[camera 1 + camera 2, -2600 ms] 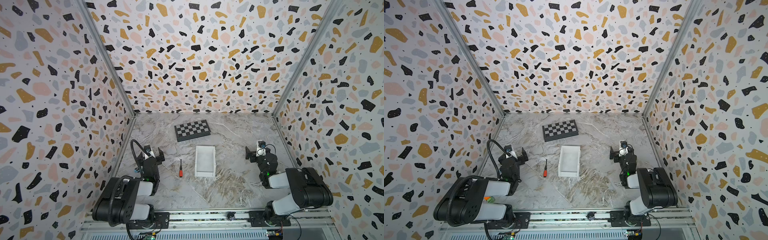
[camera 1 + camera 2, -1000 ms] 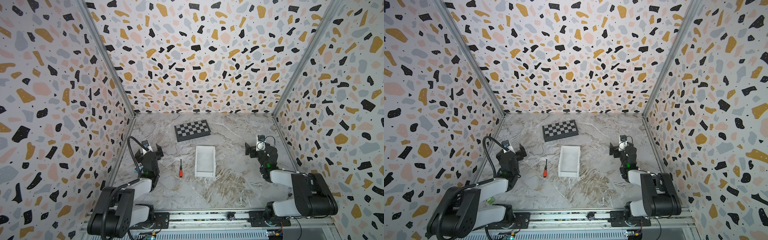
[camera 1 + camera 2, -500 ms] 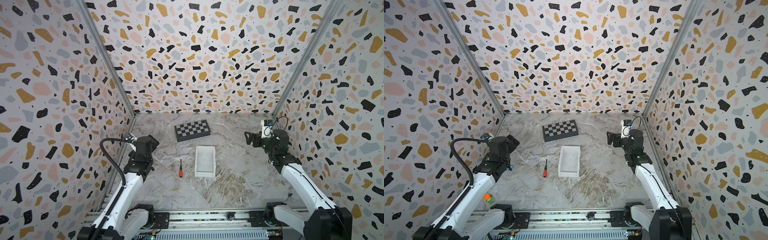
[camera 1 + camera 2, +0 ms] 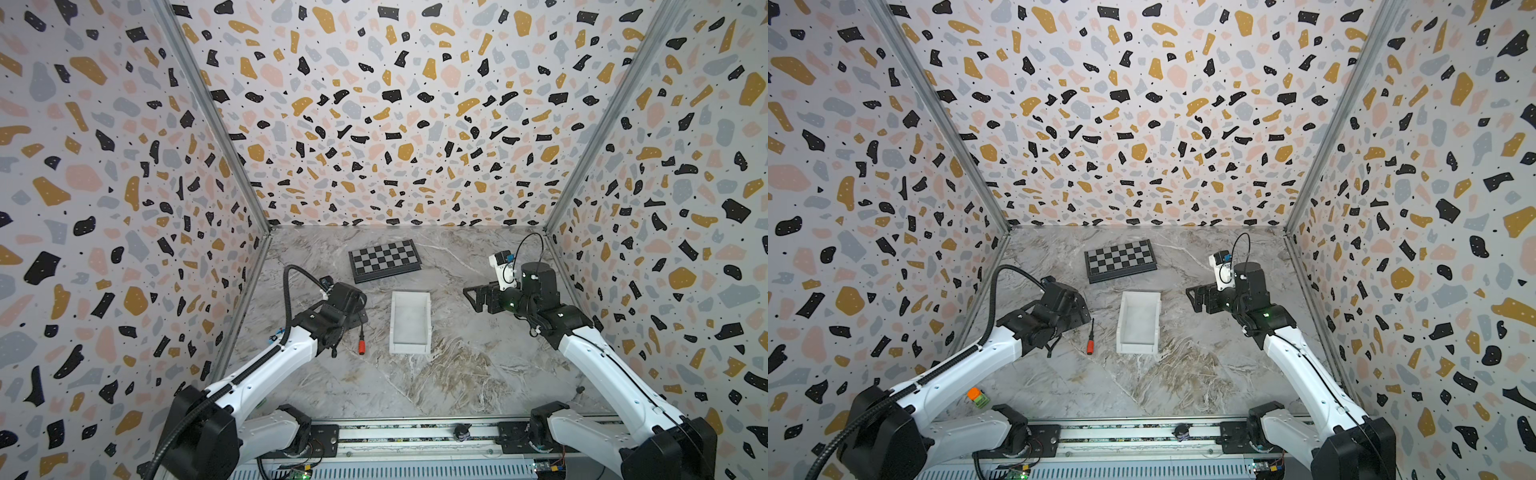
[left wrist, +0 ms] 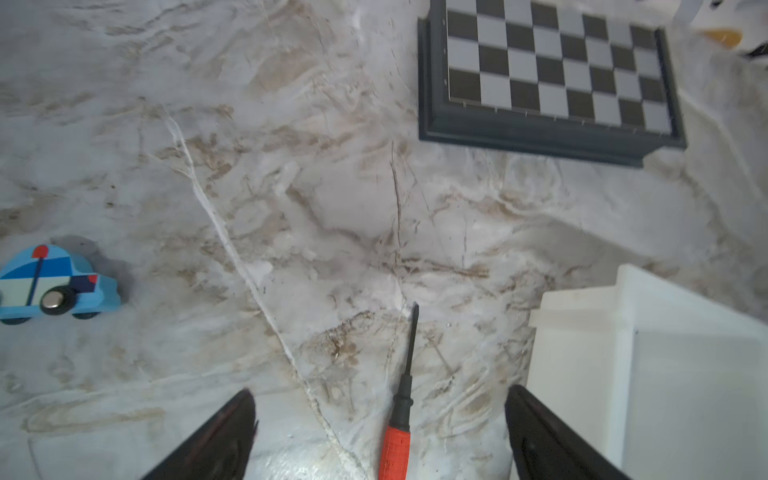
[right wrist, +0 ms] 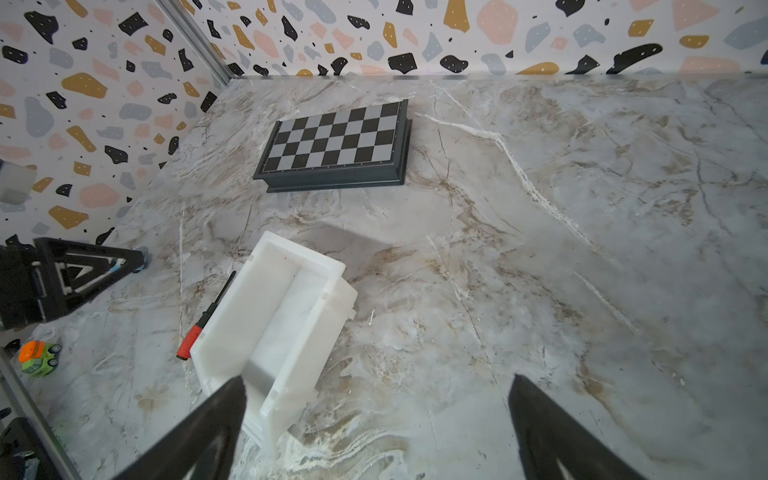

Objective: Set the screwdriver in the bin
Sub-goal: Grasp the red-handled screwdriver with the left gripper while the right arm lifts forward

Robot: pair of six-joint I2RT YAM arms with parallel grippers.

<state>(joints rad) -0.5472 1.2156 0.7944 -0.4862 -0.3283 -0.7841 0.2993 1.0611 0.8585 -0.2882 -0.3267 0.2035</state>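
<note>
Red-orange at the handle and black along the shaft, the screwdriver (image 5: 404, 390) is lying flat on the table (image 4: 478, 374). It is outside the white bin (image 4: 410, 348), just beside the wall facing the table's left edge. Your left gripper (image 5: 380, 391) is raised above the table, short of the handle, with its jaws spread wide, not touching it. Your right gripper (image 6: 377, 379) is also gaping wide and gripping nothing, apart from the bin on the side toward the table's right edge.

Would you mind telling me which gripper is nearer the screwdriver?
Left. The left gripper is open well above and a little left of the screwdriver, fingers not yet around it; the right gripper hangs beyond the bin, well away.
</note>
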